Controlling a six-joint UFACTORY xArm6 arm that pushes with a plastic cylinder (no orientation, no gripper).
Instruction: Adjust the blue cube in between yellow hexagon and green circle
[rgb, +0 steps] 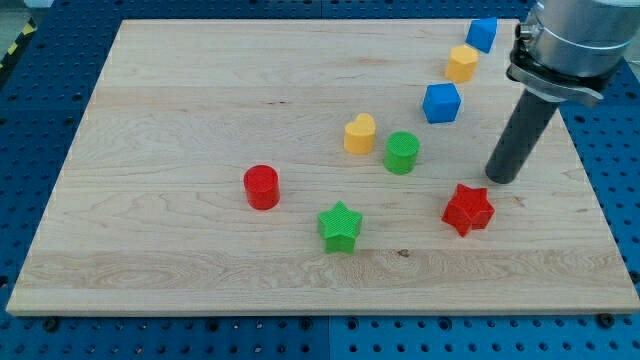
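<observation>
The blue cube (441, 102) sits at the view's upper right, between the yellow hexagon (462, 63) above it and the green circle (402, 152) below and to its left. My tip (501, 178) rests on the board to the right of and below the blue cube, apart from it, just above the red star (468, 209). It touches no block.
A second blue block (482, 34) lies near the top edge. A yellow heart (360, 133) sits left of the green circle. A red cylinder (262, 187) and a green star (340, 226) lie lower on the wooden board (150, 120).
</observation>
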